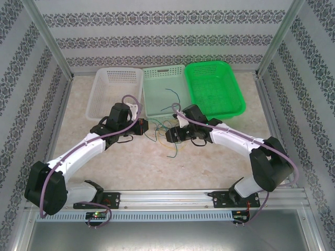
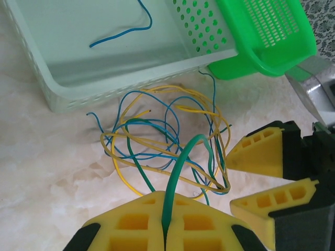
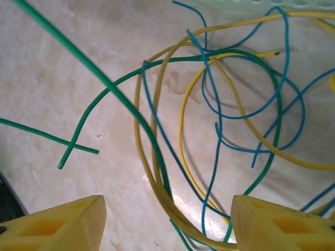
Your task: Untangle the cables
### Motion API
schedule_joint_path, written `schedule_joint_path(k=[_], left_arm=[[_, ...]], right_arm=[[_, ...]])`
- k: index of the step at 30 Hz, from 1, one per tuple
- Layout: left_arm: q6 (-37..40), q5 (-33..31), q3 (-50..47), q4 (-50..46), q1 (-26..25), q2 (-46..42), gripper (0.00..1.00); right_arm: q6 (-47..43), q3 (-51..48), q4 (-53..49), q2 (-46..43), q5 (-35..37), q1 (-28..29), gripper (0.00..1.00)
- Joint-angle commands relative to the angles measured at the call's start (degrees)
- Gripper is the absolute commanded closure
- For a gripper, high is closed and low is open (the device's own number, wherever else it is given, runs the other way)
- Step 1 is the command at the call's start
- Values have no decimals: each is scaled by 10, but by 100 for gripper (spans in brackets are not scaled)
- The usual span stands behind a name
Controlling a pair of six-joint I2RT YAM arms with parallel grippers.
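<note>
the left gripper is clamped shut on a green cable, which is pinched in the seam between its 2 yellow pads; from the pads the cable rises in an arch and drops into the tangle

the right gripper stands just to the side with its jaws apart and nothing held, its fingertips close to the edge of the loops

in its own wrist view the right gripper has 1 yellow fingertip on either side, and the loops lie on the table between them

there the green cable runs down on a slant from the upper left, while a yellow cable and a blue cable cross over each other

from above, the left gripper and right gripper face each other, near together, with the cables between and just in front of them

the cables are a loose knot of yellow, blue and green loops on the pale marbled table, just in front of the wall of the pale green basket

1 loose blue cable lies alone inside that basket

a bright green basket sits touching its right side and a white basket is on its left, all 3 in a row at the far side of the table
</note>
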Motion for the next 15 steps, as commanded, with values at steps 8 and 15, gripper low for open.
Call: schedule_joint_path(k=[8, 15], left_arm=[[-29, 7, 5, 45, 7, -8, 98], [-17, -11, 31, 10, 29, -32, 97]], right_arm=[[-24, 5, -7, 37, 35, 19, 70], [-24, -36, -16, -8, 70, 19, 88]])
